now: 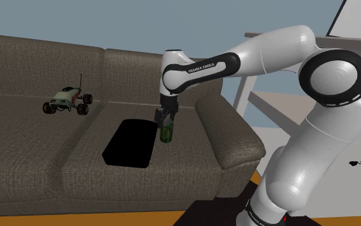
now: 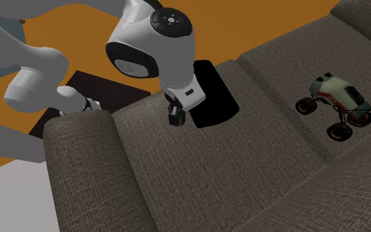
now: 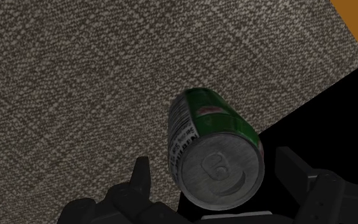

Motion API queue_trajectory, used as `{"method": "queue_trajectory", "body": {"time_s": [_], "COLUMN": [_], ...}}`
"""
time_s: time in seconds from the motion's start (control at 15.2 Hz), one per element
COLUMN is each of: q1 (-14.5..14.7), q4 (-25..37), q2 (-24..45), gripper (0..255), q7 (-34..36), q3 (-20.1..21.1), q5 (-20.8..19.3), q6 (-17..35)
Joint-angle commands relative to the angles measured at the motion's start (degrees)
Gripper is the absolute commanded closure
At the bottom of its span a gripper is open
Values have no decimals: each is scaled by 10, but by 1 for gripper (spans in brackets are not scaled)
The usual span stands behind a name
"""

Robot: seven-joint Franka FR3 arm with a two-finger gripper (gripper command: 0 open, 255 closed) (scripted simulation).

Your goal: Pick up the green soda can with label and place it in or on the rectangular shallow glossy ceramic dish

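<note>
Hovering with gripper (image 3: 214, 158) open astride the upright green can (image 3: 212, 124), fingers (image 3: 140, 178) just clear; black dish (image 1: 131, 142) just beside it, toward shoulder view's left, mid-frame.

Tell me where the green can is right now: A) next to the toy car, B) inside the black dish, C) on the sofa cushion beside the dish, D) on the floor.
C: the can stands on the sofa cushion, just off the dish edge.
</note>
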Motion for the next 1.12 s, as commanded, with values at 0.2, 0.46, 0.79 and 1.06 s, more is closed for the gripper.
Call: {"method": "queue_trajectory", "body": {"time_s": [0.2, 0.46, 0.79, 1.06], "q1": [0, 0, 0, 0], "q4": [-1, -1, -1, 10], "q2": [0, 0, 0, -4], "gripper": [0, 255, 255, 255], "q7": [0, 0, 0, 0], "q3": [0, 0, 0, 0], "q5": [0, 0, 0, 0], "q6": [1, 1, 1, -14]}}
